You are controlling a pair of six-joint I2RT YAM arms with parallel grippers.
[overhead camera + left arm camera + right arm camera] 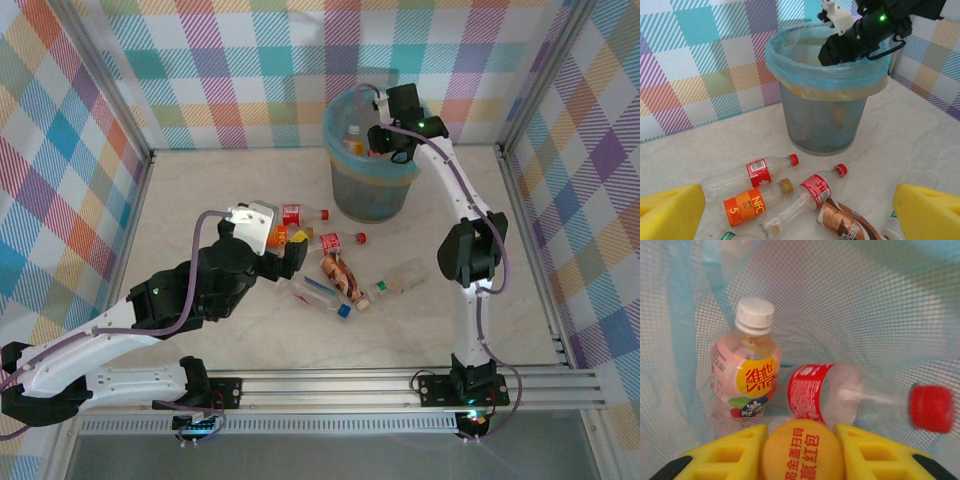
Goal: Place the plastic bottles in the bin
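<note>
Plastic bottles point(335, 275) are mostly lying loose on the table point(200, 190) just in front of the bin point(372, 200), with a couple already inside it. The one that matters right now is the orange bottle point(802, 452), wedged between the yellow fingers of the right gripper point(802, 440). Both pads look pressed against it, so I'd call that a grip, though I can't say how firm it is. The gripper hangs over the bin's mouth, inside the ring of the blue bag point(790, 60), so the bottle's way in is straight down with no sideways travel needed. Below it sit a pink-label bottle point(746, 375), upright-ish with a white cap, and a red-label bottle point(840, 397) on its side with its red cap pointing right. I can't tell the held bottle's long axis from here, only a rounded orange face shows. My guess is it just needs letting go, and the worst case is it bounces off those two. The left gripper point(799, 212) is spread wide with nothing in it, hovering high over the table pile, so it's clearly the nearer arm for those. The orange-label bottle point(745, 206) and a red-cap bottle point(815, 191) lie just ahead of it, both slanted with their caps up and to the right.
</note>
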